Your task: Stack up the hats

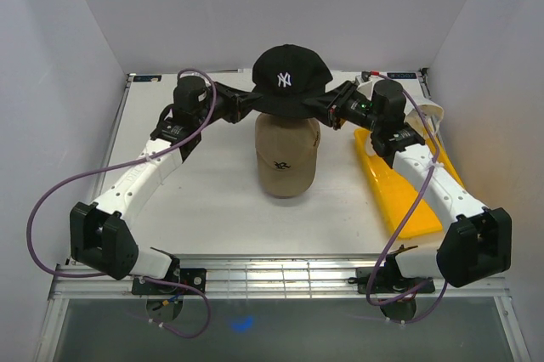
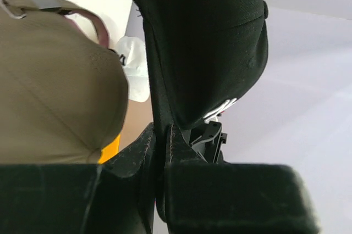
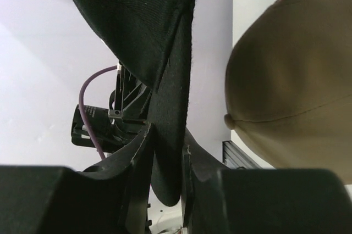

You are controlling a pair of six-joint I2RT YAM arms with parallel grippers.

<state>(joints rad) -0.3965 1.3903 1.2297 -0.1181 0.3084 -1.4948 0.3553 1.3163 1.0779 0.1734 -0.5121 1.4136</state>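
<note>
the step in hand is carrying the black cap (image 1: 291, 73), the one with the white ny logo, onto the tan cap (image 1: 287, 158). both arms share it. the left gripper (image 2: 162, 135) is nearly closed and pinches one side of the cap's lower edge. the right gripper (image 3: 165, 138) has the opposite side between its fingers, which look pressed against the fabric. the black cap hangs in the air right above the back of the tan cap, which sits in the middle of the table (image 1: 212, 192), brim toward the arms.

the next move, as i judge it, calls for lowering both sides evenly so the black crown settles over the tan one, then letting go together.

count: three caps are clear, one black, one tan and one white (image 1: 427, 112) at the far right. a pink strip (image 2: 96, 22) at the tan cap may be a fourth, but i cannot tell. one yellow tray (image 1: 404, 200) lies to the right.
</note>
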